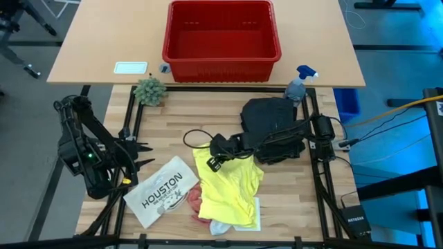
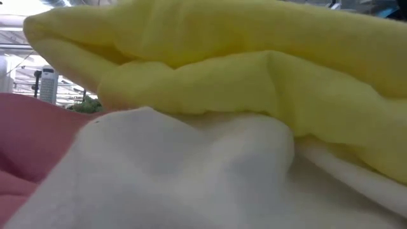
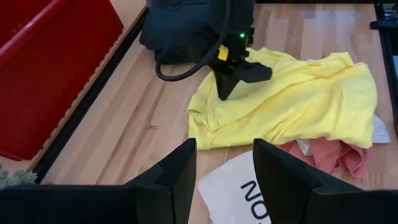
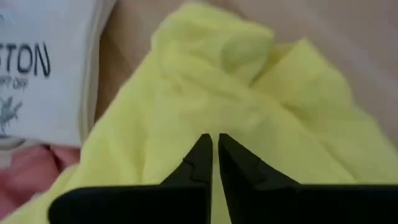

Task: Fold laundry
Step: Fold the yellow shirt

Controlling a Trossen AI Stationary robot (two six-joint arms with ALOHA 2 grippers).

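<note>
Nearest the front edge of the wooden table [image 1: 173, 114], the laundry lies heaped: a small white cloth [image 1: 220, 226] sits lowest, a pink cloth [image 1: 194, 199] peeks out beside it, and the yellow T-shirt [image 1: 228, 183] is rumpled over both, running back toward the middle of the table. Just beside the heap, toward the front left corner, lies the flat white HOUSTON item [image 1: 160, 191], which is also part of the job.

At the shirt's back left corner the right gripper [image 1: 214, 164] has its tips above the yellow cloth. The right wrist view shows its jaws drawn nearly together with only a thin slit between them; no fold of fabric is pinched there yet. That is the point to settle first: once the tips have gone down and gripped the cloth, a lift should begin gently, and if the cloth does not rise with the tips, a deeper bite on the hem is needed. It would likely pay to draw the shirt toward the bare wood at the middle, clear of the pink and white pieces, so it can be spread flat before any fold.

Off the left edge the left gripper [image 3: 224, 180] waits with its jaws standing apart, holding nothing; it could take the opposite corner to stretch the shirt.

Farther back, the black trousers [image 1: 271, 123] lie bunched near the right edge under the right arm. Beyond the back edge stands the red basket [image 1: 221, 59].
</note>
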